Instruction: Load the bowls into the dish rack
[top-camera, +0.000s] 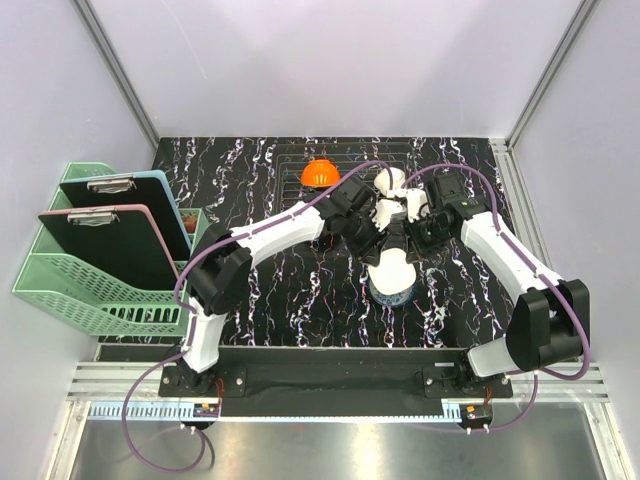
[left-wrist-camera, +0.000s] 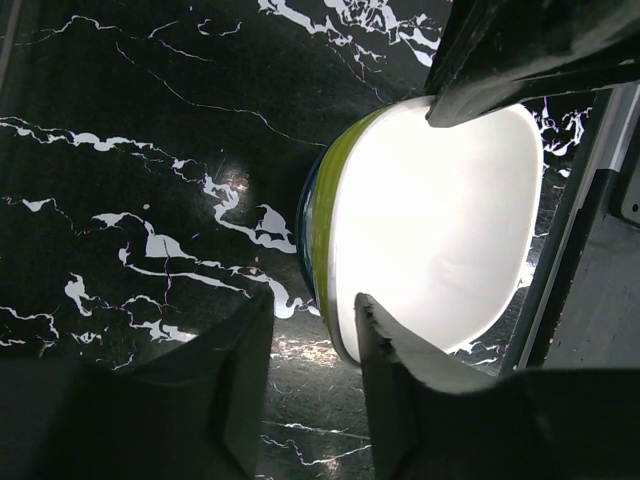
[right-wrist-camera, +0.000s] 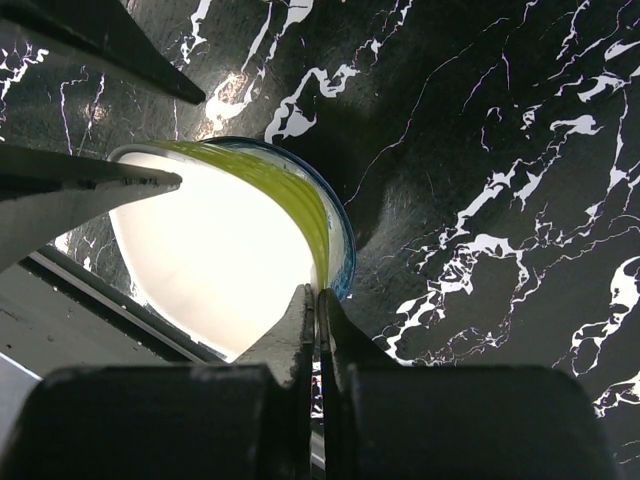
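Risk first: one bowl, white inside and lime-green outside (left-wrist-camera: 322, 230), is held tilted up mid-table over a blue one. Left fingers (left-wrist-camera: 385, 360) are part-spread astride the rim, one inside the white; can't tell if they bite. Right fingers (right-wrist-camera: 300, 320) are shut on the white-green bowl's rim, pinching its thin wall. A lift could drag two bowls up stuck together, or the right grip could tip the blue one. Both wrists crowd it, so the arms may knock. Dish rack (top-camera: 290, 165) at 12 o'clock, orange bowl (top-camera: 320, 173) in it at 11; rest of rack partly hidden by wrists. Bare table (top-camera: 300, 300) at 7–8 o'clock; mint basket (top-camera: 70, 285) well off at 9.
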